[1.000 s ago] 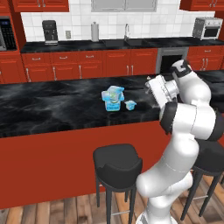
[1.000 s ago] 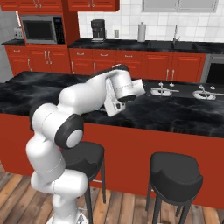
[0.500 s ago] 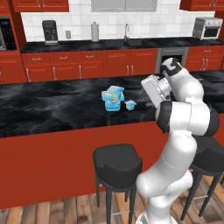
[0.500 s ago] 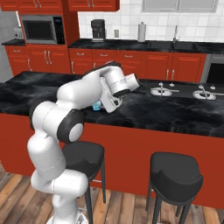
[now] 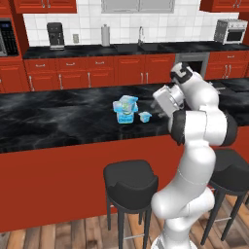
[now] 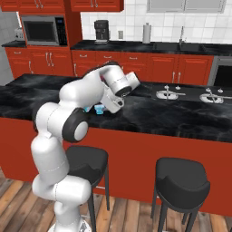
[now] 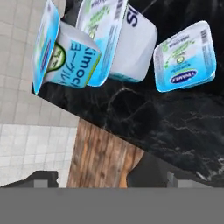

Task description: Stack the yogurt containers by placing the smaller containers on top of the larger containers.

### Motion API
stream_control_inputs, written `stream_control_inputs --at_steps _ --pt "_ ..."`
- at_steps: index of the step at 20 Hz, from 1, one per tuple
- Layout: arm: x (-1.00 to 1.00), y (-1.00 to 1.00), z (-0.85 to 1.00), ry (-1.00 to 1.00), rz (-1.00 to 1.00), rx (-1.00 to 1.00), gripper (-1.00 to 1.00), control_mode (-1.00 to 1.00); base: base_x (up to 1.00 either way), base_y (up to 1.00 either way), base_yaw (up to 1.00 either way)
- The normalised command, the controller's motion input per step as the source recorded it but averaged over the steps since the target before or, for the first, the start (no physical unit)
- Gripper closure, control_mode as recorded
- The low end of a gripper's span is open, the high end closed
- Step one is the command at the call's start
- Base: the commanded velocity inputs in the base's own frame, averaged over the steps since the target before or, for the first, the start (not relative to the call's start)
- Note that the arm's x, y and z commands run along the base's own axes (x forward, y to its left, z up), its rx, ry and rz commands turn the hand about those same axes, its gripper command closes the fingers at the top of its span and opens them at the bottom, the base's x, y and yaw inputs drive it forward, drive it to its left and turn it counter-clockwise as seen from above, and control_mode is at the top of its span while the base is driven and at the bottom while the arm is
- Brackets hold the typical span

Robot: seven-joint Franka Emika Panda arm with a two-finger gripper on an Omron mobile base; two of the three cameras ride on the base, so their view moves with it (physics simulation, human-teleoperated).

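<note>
On the black island counter (image 5: 58,121) stands the wide light-blue tub (image 5: 125,117), and the mid-sized cup (image 5: 126,103) appears to rest on top of it. The tiny cup (image 5: 145,115) stands on the counter just right of them. My gripper (image 5: 159,103) hovers open and empty a short way right of the tiny cup, pointing at the group. In the rolled hand view the mid-sized cup (image 7: 65,57), the wide tub (image 7: 127,43) and the tiny cup (image 7: 186,57) lie ahead. A sliver of blue tub (image 6: 97,108) peeks out behind the hand.
Two black stools (image 5: 130,182) (image 6: 181,181) stand in front of the island. Burners (image 6: 170,94) sit in the counter to the right. The back wall holds red cabinets, a coffee machine (image 5: 55,35) and a microwave (image 6: 41,31).
The hand has swung left along the counter, closer to the yogurt containers. The containers have stayed put and the jaws have stayed wide.
</note>
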Motion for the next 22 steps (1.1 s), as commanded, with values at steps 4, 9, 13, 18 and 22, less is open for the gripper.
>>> stream_control_inputs --at_steps 4,9,13,18,22 --pt "0.0 0.0 -0.1 -0.2 0.27 -0.05 -1.0 -1.0 0.0 0.0 0.0" --pt "0.0 0.0 -0.16 -0.22 0.25 -0.03 -1.0 -1.0 0.0 0.0 0.0" --pt "0.0 0.0 -0.15 -0.12 0.21 0.0 -1.0 -1.0 0.0 0.0 0.0" --pt "0.0 0.0 -0.1 -0.02 0.01 0.01 -1.0 -1.0 0.0 0.0 0.0" --pt "0.03 -0.05 -0.05 0.03 -0.06 0.04 -1.0 -1.0 0.0 0.0 0.0"
